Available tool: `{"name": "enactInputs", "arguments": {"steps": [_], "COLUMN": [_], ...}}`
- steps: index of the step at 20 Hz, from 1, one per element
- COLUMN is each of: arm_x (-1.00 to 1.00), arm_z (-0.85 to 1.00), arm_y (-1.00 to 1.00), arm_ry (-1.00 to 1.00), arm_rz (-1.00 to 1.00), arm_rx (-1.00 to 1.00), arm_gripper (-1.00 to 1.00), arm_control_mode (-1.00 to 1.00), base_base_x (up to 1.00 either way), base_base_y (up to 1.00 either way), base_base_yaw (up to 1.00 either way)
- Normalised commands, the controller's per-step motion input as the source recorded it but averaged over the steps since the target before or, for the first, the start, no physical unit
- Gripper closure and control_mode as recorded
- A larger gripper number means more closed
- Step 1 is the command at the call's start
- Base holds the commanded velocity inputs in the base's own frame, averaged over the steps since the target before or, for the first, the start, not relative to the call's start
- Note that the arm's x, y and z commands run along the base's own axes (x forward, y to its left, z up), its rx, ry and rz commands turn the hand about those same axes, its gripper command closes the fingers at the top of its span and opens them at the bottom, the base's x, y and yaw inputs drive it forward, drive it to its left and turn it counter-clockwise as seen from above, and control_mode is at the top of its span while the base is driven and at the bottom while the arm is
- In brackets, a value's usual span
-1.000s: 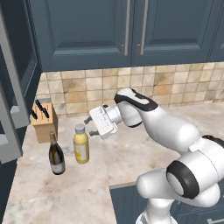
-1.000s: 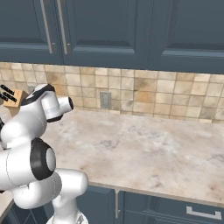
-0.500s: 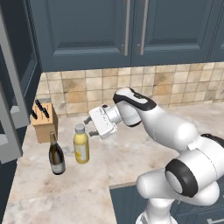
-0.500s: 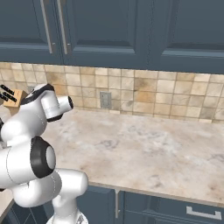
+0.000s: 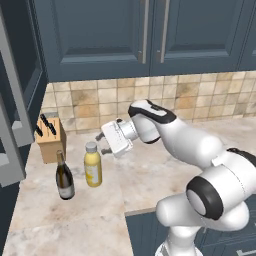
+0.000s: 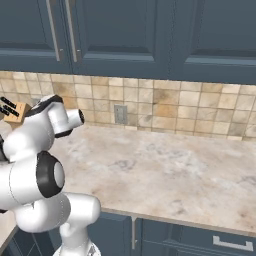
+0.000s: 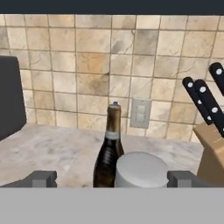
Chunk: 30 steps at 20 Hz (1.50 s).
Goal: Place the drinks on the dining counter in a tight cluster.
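Two drinks stand on the marble worktop [image 5: 150, 180] under the wall cabinets. The stout yellow bottle [image 5: 92, 167] has a grey cap [image 7: 141, 170]. The dark wine bottle [image 5: 64, 177] with a white label is just left of it. My gripper [image 5: 102, 143] hovers open beside the yellow bottle's cap, up and to its right, touching nothing. In the hand view my gripper [image 7: 113, 179] has its fingertips spread wide at the bottom, with the grey cap low between them and the wine bottle [image 7: 109, 151] right behind it. The dining counter is out of view.
A wooden knife block [image 5: 51, 140] stands against the tiled wall behind the bottles; the block [image 7: 212, 148] sits right of the cap in the hand view. A wall socket [image 6: 119, 114] is set in the tiles. The worktop [image 6: 165, 170] runs on to the right.
Hardly anything: the hand keeps almost the same spot by the yellow bottle's cap, jaws still open. Neither bottle has moved.
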Motion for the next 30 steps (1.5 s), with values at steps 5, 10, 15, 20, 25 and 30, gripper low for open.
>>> {"name": "enactInputs", "arguments": {"steps": [5, 10, 15, 20, 25, 30], "arm_x": [0.17, 0.21, 0.12, 0.00, 0.00, 0.00], "arm_z": [-0.08, -0.14, -0.06, 0.00, 0.00, -0.04], "arm_y": [0.00, 0.05, 0.04, 0.20, 0.22, 0.10], "arm_ry": [0.00, 0.00, 0.00, 0.00, 0.00, 0.00], "arm_rz": [0.00, 0.00, 0.00, 0.00, 0.00, 0.00], "arm_rx": [0.00, 0.00, 0.00, 0.00, 0.00, 0.00], "arm_gripper": [-1.00, -1.00, -1.00, -1.00, -1.00, -1.00], "arm_control_mode": [-1.00, -1.00, -1.00, -1.00, -1.00, -1.00], "base_base_x": [0.00, 0.00, 0.00, 0.00, 0.00, 0.00], "base_base_y": [0.00, 0.00, 0.00, 0.00, 0.00, 0.00], "base_base_yaw": [0.00, 0.00, 0.00, 0.00, 0.00, 0.00]}}
